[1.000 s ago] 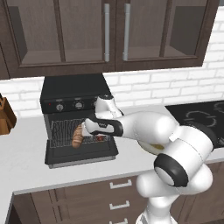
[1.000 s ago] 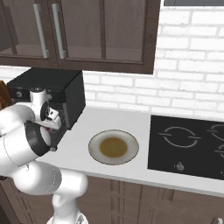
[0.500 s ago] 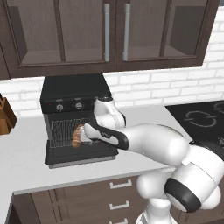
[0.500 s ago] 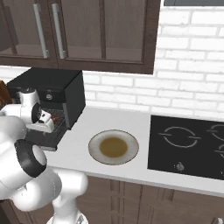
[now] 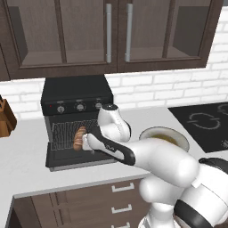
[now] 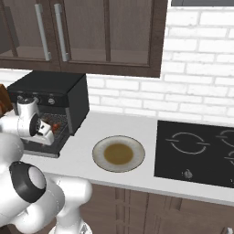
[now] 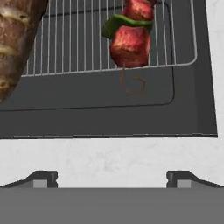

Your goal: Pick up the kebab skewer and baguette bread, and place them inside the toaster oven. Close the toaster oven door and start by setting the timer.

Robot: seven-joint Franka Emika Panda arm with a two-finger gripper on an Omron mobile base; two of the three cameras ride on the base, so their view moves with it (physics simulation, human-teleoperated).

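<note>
The black toaster oven (image 5: 76, 95) stands on the counter with its door (image 5: 67, 160) folded down flat. On the wire rack (image 7: 87, 52) lie the tan baguette bread (image 5: 80, 138) on the left and the kebab skewer (image 7: 131, 39), red meat chunks with a green piece, to its right. My gripper (image 5: 89, 142) hovers over the door's front, just off the rack, open and empty. In the hand view the gripper (image 7: 111, 179) has its two dark tips wide apart above the white counter, with the baguette bread (image 7: 17, 39) at upper left. From the right, the gripper (image 6: 45, 128) hangs before the toaster oven (image 6: 50, 103).
A round plate (image 6: 119, 153) with a brown centre sits on the counter right of the oven. A black cooktop (image 6: 196, 151) lies further right. A wooden knife block (image 5: 4, 118) stands at the far left. Dark wall cabinets (image 5: 116, 35) hang above. My arm's elbow crosses in front of the plate.
The hand has drawn back from the rack toward the door's front edge and sunk lower. The elbow swung forward. Baguette and skewer stay on the rack.
</note>
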